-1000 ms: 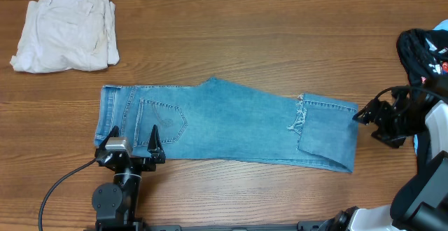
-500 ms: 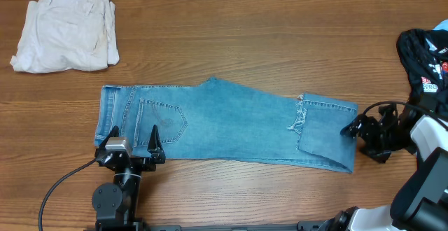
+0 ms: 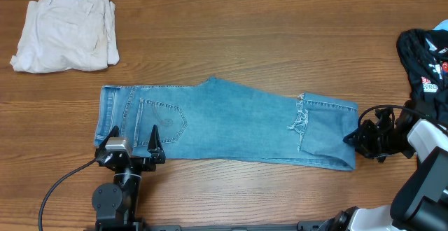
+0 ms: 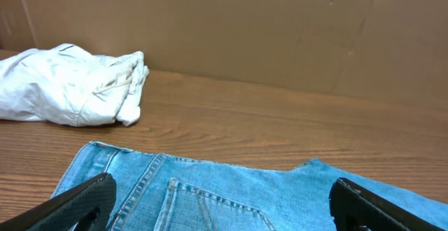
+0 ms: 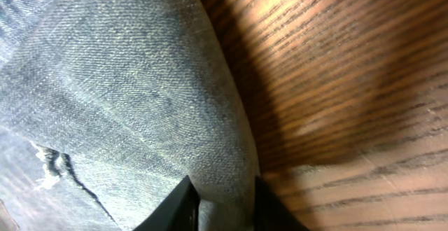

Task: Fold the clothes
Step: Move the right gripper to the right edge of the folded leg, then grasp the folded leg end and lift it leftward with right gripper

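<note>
The clothes (image 3: 224,122), light blue jeans, lie flat across the table, waist at the left, the leg end folded back on itself at the right. My left gripper (image 3: 134,137) stands open at the waist's near edge; in the left wrist view its fingers (image 4: 77,203) flank the stitched back pocket (image 4: 217,206) without touching it. At the folded right edge, my right gripper (image 3: 352,137) is pinched on the denim. The right wrist view has the fold of the clothes (image 5: 147,84) squeezed between my gripper's (image 5: 224,206) two black jaws.
A cream-white folded garment (image 3: 64,30) lies at the back left, also in the left wrist view as the white garment (image 4: 70,84). A black garment with red-and-white print (image 3: 423,52) lies at the right edge. A brown cardboard wall (image 4: 245,28) stands behind the table.
The right gripper has moved in onto the folded right edge of the jeans and closed on it. The left gripper has not moved.
</note>
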Motion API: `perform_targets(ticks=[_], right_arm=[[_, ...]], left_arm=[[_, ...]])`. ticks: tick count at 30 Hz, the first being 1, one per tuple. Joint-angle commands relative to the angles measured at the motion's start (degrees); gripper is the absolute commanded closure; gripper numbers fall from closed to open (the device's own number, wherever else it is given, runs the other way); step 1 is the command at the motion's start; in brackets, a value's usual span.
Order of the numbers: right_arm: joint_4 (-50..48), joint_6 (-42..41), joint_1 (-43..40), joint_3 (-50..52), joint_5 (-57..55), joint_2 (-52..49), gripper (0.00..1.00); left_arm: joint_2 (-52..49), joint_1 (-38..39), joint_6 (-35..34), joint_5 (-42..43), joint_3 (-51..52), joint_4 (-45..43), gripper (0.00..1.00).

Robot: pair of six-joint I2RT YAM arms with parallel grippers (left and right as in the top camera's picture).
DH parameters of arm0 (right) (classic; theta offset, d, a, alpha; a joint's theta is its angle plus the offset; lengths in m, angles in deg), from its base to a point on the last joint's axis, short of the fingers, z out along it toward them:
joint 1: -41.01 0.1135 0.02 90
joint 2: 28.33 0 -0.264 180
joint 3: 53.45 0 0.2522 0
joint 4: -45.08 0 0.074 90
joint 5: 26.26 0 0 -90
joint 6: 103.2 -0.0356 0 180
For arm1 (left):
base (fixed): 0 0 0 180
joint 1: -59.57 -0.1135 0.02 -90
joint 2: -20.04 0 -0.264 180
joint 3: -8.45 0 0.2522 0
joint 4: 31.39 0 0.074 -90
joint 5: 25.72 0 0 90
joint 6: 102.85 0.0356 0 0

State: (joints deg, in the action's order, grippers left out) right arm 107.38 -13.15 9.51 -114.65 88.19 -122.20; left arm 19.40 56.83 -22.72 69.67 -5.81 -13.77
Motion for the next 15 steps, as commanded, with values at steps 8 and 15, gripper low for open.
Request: perform_targets(ticks=[8, 15], right_arm=[[-0.94, 0.13, -0.02, 0.31, 2.86, -0.02, 0.96], [0.13, 0.0, 0.0, -4.31, 2.1, 2.32, 0.96]], left_arm=[[0.33, -0.24, 1.09, 0.0, 0.22, 0.02, 0.0], [0.33, -0.24, 1.09, 0.0, 0.22, 0.02, 0.0]])
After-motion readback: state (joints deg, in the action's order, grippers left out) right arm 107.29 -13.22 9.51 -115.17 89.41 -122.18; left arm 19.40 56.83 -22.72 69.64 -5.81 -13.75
